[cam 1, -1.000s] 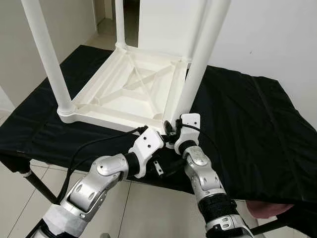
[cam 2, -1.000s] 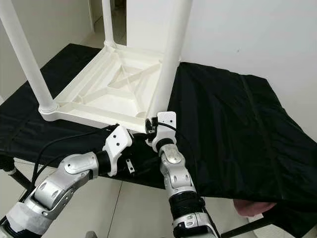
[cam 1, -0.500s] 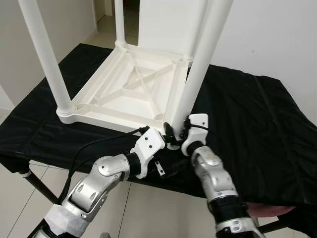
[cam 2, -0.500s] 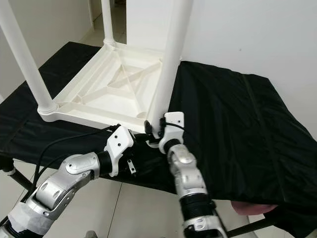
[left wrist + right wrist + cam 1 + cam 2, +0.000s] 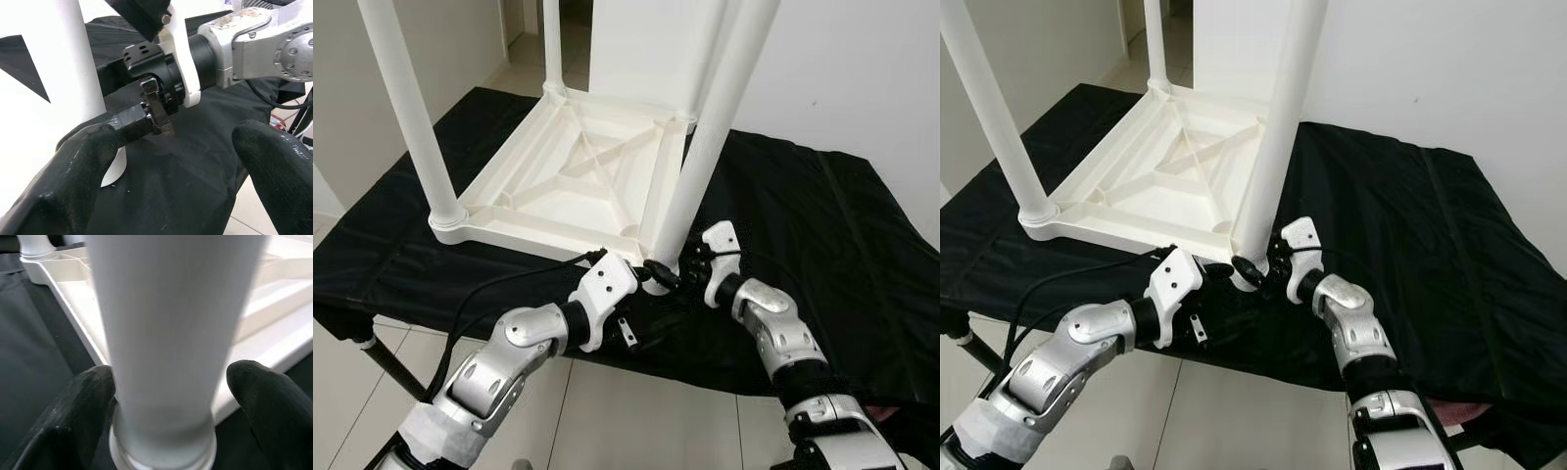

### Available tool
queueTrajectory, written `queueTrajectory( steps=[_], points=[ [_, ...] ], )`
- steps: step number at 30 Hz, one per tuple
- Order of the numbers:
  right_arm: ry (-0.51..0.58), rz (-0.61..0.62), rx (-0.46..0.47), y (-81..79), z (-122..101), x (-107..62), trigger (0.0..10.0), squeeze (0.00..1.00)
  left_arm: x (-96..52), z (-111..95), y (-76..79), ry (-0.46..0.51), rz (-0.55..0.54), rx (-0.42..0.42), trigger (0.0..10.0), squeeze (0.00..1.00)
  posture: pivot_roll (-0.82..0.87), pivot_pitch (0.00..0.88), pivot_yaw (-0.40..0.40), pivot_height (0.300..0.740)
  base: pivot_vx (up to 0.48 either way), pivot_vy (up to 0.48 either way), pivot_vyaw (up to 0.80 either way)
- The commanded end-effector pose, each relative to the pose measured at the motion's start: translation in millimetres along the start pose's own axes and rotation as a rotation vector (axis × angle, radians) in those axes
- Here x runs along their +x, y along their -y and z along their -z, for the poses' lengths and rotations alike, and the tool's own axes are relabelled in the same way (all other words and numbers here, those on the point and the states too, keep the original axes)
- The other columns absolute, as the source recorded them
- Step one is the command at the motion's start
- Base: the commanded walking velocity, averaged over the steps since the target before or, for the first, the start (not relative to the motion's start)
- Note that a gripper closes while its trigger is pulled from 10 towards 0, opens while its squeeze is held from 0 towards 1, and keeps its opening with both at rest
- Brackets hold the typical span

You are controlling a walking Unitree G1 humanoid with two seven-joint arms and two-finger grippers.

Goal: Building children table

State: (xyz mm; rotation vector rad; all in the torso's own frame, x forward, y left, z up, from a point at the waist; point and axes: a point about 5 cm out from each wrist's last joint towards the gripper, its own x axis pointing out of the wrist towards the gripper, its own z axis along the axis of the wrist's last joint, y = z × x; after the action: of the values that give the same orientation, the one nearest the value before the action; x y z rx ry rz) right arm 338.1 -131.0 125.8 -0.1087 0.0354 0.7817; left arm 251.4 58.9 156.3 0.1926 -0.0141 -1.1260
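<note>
Two grippers meet at the near right corner of an upturned white table top [image 5: 563,181] that lies on a black cloth [image 5: 803,225] spread over a workbench. White legs rise from the corners of the table top: one at the near left [image 5: 411,117], one at the far left [image 5: 551,44], and one at the near right [image 5: 710,137], which leans a little and runs out of the top of the picture.

The right gripper [image 5: 674,274] comes in from the right at the foot of the near right leg. In the right wrist view its two black fingers [image 5: 83,406] stand spread on either side of that leg [image 5: 166,333], just above the collar where the leg enters its socket; the left finger looks to be touching the leg, while the other stands slightly apart from it.

The left gripper [image 5: 1224,269] reaches in from the near left toward the same corner. In its wrist view the fingers [image 5: 73,166] are spread wide with nothing between them, and one finger of the right gripper lies just beyond its nearer fingertip, beside the base of the leg [image 5: 78,73]. A black cable [image 5: 499,289] trails along the left forearm.
</note>
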Motion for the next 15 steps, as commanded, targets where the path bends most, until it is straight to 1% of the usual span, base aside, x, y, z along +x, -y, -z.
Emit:
queueTrajectory(
  steps=[1,4,6,7,8,9,10,15],
  points=[
    [-0.012,-0.031,-0.016,0.6,0.7,2.4,10.0,0.0,0.3,0.2,1.8,-0.005,0.072,0.006,10.0,0.0,-0.03,0.0,-0.057,0.74,0.0,0.0,0.0],
    [-0.009,-0.053,-0.03,-9.2,-0.1,21.9,10.0,0.0,0.1,-0.8,0.9,-0.006,0.071,0.009,10.0,0.0,-0.02,0.0,-0.055,0.74,0.0,0.0,0.0],
    [-0.009,-0.053,-0.03,-9.2,-0.1,21.9,10.0,0.0,0.1,-0.8,0.9,-0.006,0.071,0.009,10.0,0.0,-0.02,0.0,-0.055,0.74,0.0,0.0,0.0],
    [-0.014,-0.049,-0.037,-11.7,1.1,25.6,10.0,0.0,0.0,-1.0,0.5,-0.006,0.07,0.01,10.0,0.0,-0.02,0.0,-0.056,0.74,0.0,0.0,0.0],
    [-0.016,-0.049,-0.03,-13.4,3.3,27.5,4.3,0.0,-0.2,-1.1,0.3,-0.006,0.069,0.011,10.0,0.0,-0.02,0.0,-0.056,0.74,0.0,0.0,0.0],
    [-0.016,-0.049,-0.03,-13.4,3.3,27.5,4.3,0.0,-0.2,-1.1,0.3,-0.006,0.069,0.011,10.0,0.0,-0.02,0.0,-0.056,0.74,0.0,0.0,0.0],
    [-0.012,-0.046,-0.018,-13.9,4.6,28.2,0.0,0.0,-0.4,-1.2,0.1,-0.006,0.067,0.011,10.0,0.0,-0.02,0.0,-0.056,0.74,0.0,0.0,0.0],
    [-0.003,-0.047,0.017,-13.9,11.4,24.4,0.0,0.0,-0.8,-1.0,1.0,-0.005,0.063,0.008,10.0,0.0,-0.02,0.0,-0.061,0.74,0.0,0.0,0.0]
  ],
)
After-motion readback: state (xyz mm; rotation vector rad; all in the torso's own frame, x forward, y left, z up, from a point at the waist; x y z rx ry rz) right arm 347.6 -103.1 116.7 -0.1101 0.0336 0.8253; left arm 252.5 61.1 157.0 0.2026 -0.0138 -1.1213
